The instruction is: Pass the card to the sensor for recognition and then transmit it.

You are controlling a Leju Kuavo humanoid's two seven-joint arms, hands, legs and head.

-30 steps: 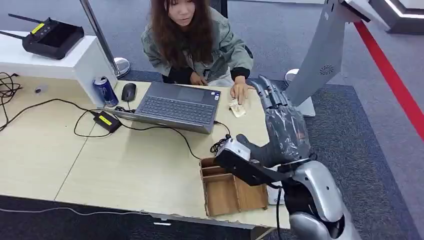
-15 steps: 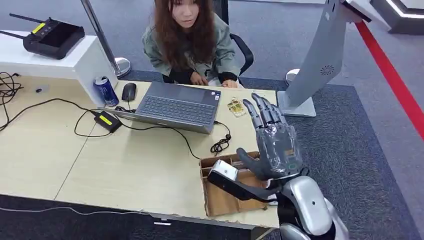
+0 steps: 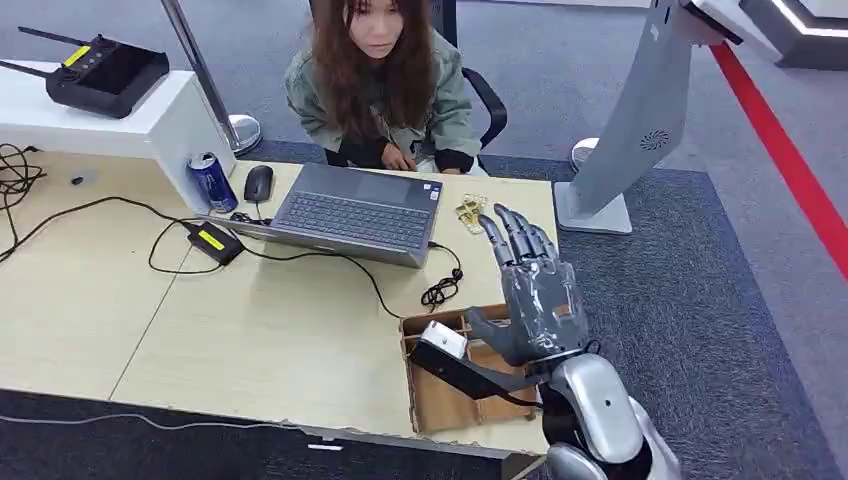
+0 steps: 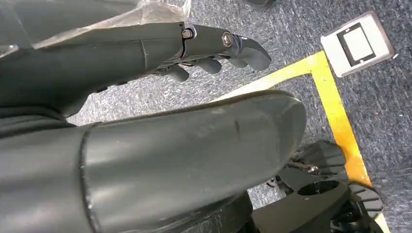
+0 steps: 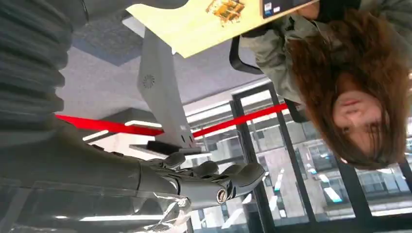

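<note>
A small yellowish card [image 3: 470, 212] lies on the wooden table [image 3: 250, 320], just right of the laptop and in front of the seated person; the right wrist view also has the card [image 5: 225, 8]. My right hand [image 3: 530, 290] is raised above the table's near right corner, fingers spread and straight, holding nothing, well short of the card. In the right wrist view the same hand [image 5: 204, 182] is empty. My left hand [image 4: 214, 48] hangs over the carpet with nothing in it. A grey slanted kiosk stand [image 3: 640, 110] rises beyond the table's right end.
A person [image 3: 380, 80] sits behind the open laptop [image 3: 350, 210]. A wooden divided box [image 3: 425, 400] lies under my right arm at the near edge. A coiled cable [image 3: 440, 290], a mouse [image 3: 257, 184], a can [image 3: 212, 182] and a charger are on the table.
My right hand has drawn back from the far edge toward me and lowered. The person's hand left the card, which stays on the table.
</note>
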